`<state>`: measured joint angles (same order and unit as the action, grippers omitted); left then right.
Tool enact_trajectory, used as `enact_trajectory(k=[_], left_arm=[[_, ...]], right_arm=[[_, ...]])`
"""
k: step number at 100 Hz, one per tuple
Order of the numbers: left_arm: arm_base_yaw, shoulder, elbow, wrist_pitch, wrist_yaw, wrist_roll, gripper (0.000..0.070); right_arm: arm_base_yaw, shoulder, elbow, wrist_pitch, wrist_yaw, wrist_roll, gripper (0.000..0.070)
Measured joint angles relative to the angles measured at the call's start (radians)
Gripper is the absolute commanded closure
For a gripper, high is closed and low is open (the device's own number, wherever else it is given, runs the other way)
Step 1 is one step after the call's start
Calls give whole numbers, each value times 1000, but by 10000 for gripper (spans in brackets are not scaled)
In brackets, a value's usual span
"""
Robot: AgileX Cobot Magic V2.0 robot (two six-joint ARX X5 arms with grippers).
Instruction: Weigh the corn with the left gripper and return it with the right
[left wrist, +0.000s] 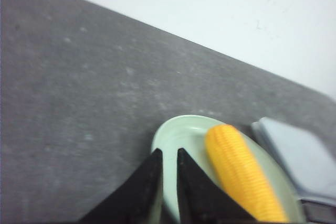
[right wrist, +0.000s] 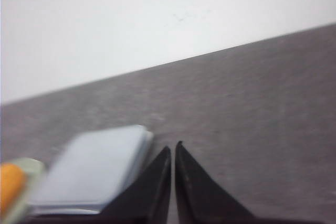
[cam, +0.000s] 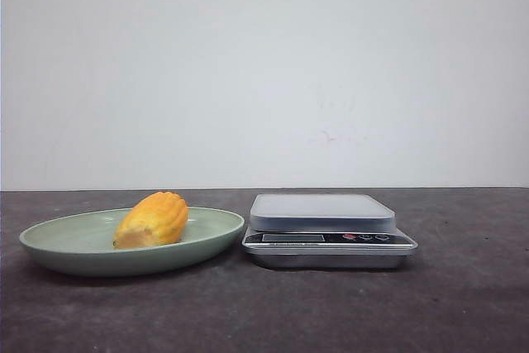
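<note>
The corn [cam: 153,219], a stubby yellow-orange cob, lies on a pale green plate [cam: 58,241] at the left of the table, its paler cut end towards the front. The left wrist view shows the corn [left wrist: 239,174] on the plate [left wrist: 181,129]. My left gripper [left wrist: 169,153] is held up short of the plate, empty, its jaws shut to a narrow slit. My right gripper [right wrist: 173,148] is shut and empty, held up well short of the scale [right wrist: 92,169]. Neither gripper shows in the front view.
A silver digital kitchen scale [cam: 326,229] with a flat grey platform stands right of the plate, close to it. The tabletop is dark grey, with a white wall behind. The scale's edge shows in the left wrist view [left wrist: 296,156].
</note>
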<state>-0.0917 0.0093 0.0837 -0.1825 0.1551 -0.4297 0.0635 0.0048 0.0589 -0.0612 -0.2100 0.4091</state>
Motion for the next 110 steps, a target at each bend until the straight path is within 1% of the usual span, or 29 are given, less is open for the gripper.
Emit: enact_trajectory(k=[8,16,26,33,45,56,63,77,86,98,105,108,110], left_arm=[[0,24,110,-68,26,-6,696],[0,79,262,-178,32,27,696],[0,188,452,-344,32,101,696],[0,279,566,-418,32,140,696],[0,431,753,-426,43,161,696],[0,548,924,-423,97,161,697],[0,608,1019,-426,129,161,697],[0,681,1139,-451,140,161,697],[0,688,1151,-468,158,161,697],[0,688,1151,-527,171,161,690],[0,684,1151,-575,178,161,639],[0,684,1151,-594,178,161,594],[0,684,1151,-606,178,161,552]], right_arm=[[0,2,85,-45,-32,34,696],[0,7,207,-133,-29,31,696],[0,56,380,-269,-3,-28,696],[0,106,505,-360,21,-89,696],[0,206,720,-468,28,-183,696],[0,294,896,-498,30,-244,696],[0,341,979,-509,30,-265,696],[0,406,1059,-534,27,-280,695],[0,416,1060,-546,19,-282,695],[0,416,1060,-555,-5,-282,695],[0,416,1060,-555,-7,-282,693],[0,416,1060,-555,-7,-282,684],[0,416,1060,-555,-9,-282,668]])
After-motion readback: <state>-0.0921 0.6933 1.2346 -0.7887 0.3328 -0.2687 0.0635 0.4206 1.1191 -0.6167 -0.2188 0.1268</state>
